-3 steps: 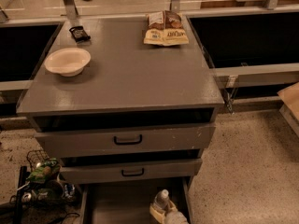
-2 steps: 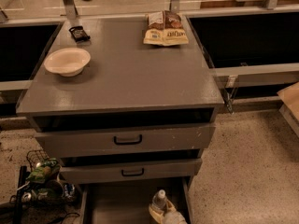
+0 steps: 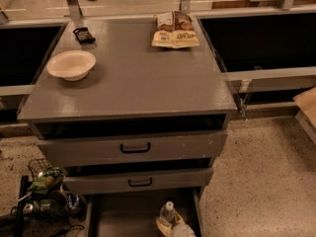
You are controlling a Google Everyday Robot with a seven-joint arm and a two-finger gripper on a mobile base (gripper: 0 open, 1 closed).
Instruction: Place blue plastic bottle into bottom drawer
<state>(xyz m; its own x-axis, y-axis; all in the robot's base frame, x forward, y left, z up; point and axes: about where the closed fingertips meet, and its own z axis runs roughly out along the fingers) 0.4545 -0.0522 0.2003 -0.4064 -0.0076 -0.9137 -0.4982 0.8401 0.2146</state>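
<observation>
- Camera view, looking down on a grey cabinet (image 3: pixel 133 83) with three drawers. The bottom drawer (image 3: pixel 123 216) stands pulled open at 6 o'clock in the frame.
- The blue plastic bottle (image 3: pixel 168 214) stands nearly upright inside that drawer, toward its right side, white cap on top.
- The gripper (image 3: pixel 174 229) sits at the frame's lower edge. Its pale jaws flank the bottle's lower body and appear closed on it, though the edge cuts them off.
- Since a second ago, bottle and gripper have barely moved, at most drifting slightly left.
- Judged from this, the bottle is already in the drawer; letting go is what remains.
- On the cabinet top, a white bowl (image 3: pixel 71 64) sits at 10 o'clock and a snack bag (image 3: pixel 175 30) at 12 o'clock.
</observation>
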